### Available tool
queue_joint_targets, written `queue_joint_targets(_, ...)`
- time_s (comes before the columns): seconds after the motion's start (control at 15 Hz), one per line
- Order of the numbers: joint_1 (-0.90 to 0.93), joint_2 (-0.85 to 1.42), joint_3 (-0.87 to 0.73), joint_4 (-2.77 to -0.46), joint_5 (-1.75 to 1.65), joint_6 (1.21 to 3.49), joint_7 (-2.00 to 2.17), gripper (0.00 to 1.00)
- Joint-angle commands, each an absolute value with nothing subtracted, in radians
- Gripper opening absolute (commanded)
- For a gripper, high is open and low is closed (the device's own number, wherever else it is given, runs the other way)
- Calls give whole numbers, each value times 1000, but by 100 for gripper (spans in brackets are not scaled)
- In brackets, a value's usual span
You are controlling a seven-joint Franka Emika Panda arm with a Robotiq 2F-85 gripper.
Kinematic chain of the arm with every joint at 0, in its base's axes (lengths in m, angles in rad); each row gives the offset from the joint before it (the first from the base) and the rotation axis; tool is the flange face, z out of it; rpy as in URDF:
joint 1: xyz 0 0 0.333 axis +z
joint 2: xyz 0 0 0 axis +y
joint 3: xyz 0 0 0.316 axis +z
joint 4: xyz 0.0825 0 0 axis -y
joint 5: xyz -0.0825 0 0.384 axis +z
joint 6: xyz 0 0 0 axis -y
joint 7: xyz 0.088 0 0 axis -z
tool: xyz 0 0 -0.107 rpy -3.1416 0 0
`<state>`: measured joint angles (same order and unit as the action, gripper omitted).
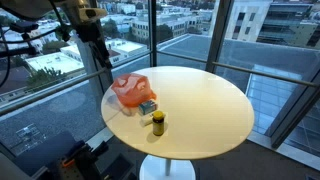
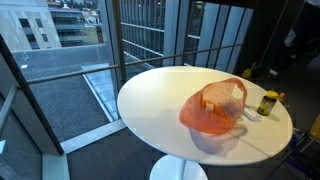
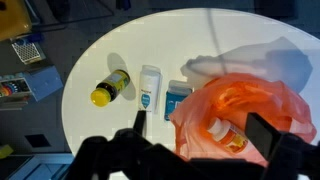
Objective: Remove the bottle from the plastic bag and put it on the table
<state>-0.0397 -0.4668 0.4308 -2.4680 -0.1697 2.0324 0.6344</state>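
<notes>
An orange plastic bag (image 3: 245, 100) lies on the round white table (image 3: 100, 125), and shows in both exterior views (image 1: 129, 90) (image 2: 212, 110). Inside it, in the wrist view, lies a bottle (image 3: 228, 135) with a white cap and an orange label, on its side near the bag's mouth. My gripper (image 3: 200, 135) is open and empty, high above the bag, with its left finger by the white tube and its right finger over the bag in the wrist view. In an exterior view the arm (image 1: 88, 25) hangs above the table's far left edge.
A yellow bottle (image 3: 110, 88) (image 1: 157, 122) (image 2: 266, 103), a white tube (image 3: 150, 88) and a blue box (image 3: 177, 98) (image 1: 147, 106) lie on the table next to the bag. Glass walls and railings surround the table.
</notes>
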Motion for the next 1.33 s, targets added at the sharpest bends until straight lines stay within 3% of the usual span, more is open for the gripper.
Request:
queue_joint_targets(0.0,4,-457,391,-2466,-192,2027,652,100)
queue_joint_targets(1.27,47,-119,269,-2215,-205,2065,593,100)
